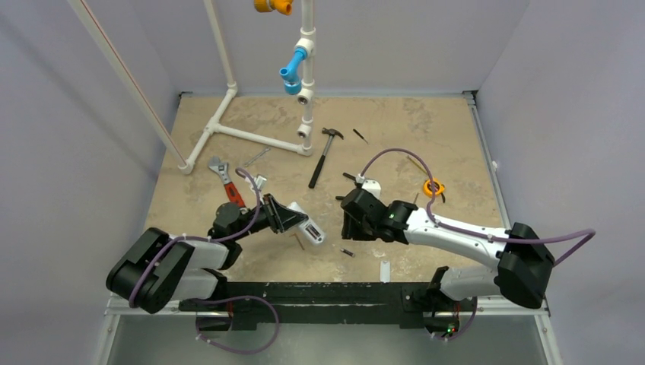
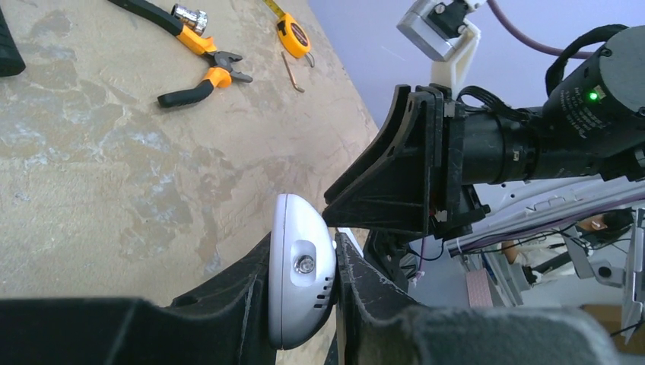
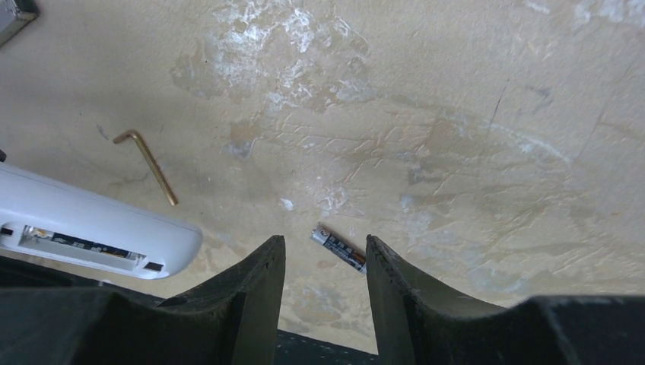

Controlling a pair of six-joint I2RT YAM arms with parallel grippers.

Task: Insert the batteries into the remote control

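Note:
My left gripper (image 2: 304, 237) is shut on the remote control (image 2: 303, 281), a slim white handset clamped edgewise between the two black fingers. In the top view the left gripper (image 1: 293, 220) holds the remote control (image 1: 310, 230) tilted just above the table. Its open battery bay faces the right wrist camera on the remote control (image 3: 84, 224). One small dark battery (image 3: 338, 249) lies on the table, just beyond my right gripper (image 3: 325, 238), which is open and empty. From above, the battery (image 1: 347, 252) lies just below the right gripper (image 1: 351, 228).
A brass hex key (image 3: 148, 163) lies by the remote. A white cover strip (image 1: 385, 270) sits near the front edge. Farther back are a hammer (image 1: 323, 156), a red wrench (image 1: 226, 182), an orange tape measure (image 1: 433, 188), pliers (image 2: 198, 53) and a white pipe frame (image 1: 251, 134).

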